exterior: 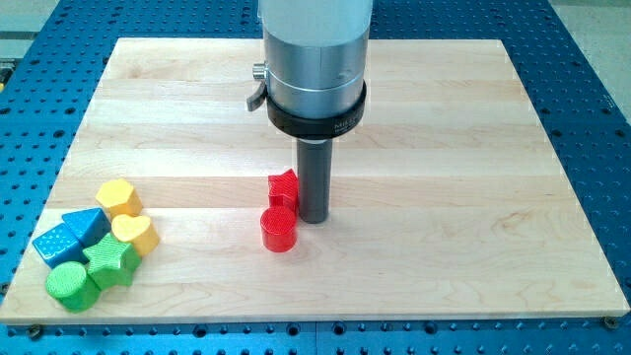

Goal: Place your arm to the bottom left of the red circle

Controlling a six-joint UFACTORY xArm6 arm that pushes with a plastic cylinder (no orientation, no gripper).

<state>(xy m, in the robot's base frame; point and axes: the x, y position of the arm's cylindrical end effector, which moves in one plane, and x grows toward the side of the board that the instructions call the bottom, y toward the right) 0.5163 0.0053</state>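
Observation:
The red circle (279,230) is a short red cylinder standing near the middle of the wooden board. A second red block (283,187), angular in shape, sits just above it and is partly hidden by the rod. My tip (314,219) rests on the board right beside the red circle, to its upper right, nearly touching it. The rod hangs from a wide grey cylinder with a black ring (315,69).
A cluster of blocks lies at the view's bottom left: a yellow hexagon (118,196), a yellow heart (135,233), a blue block (71,237), a green star (111,259) and a green cylinder (71,284). The board's edge (315,318) borders a blue perforated table.

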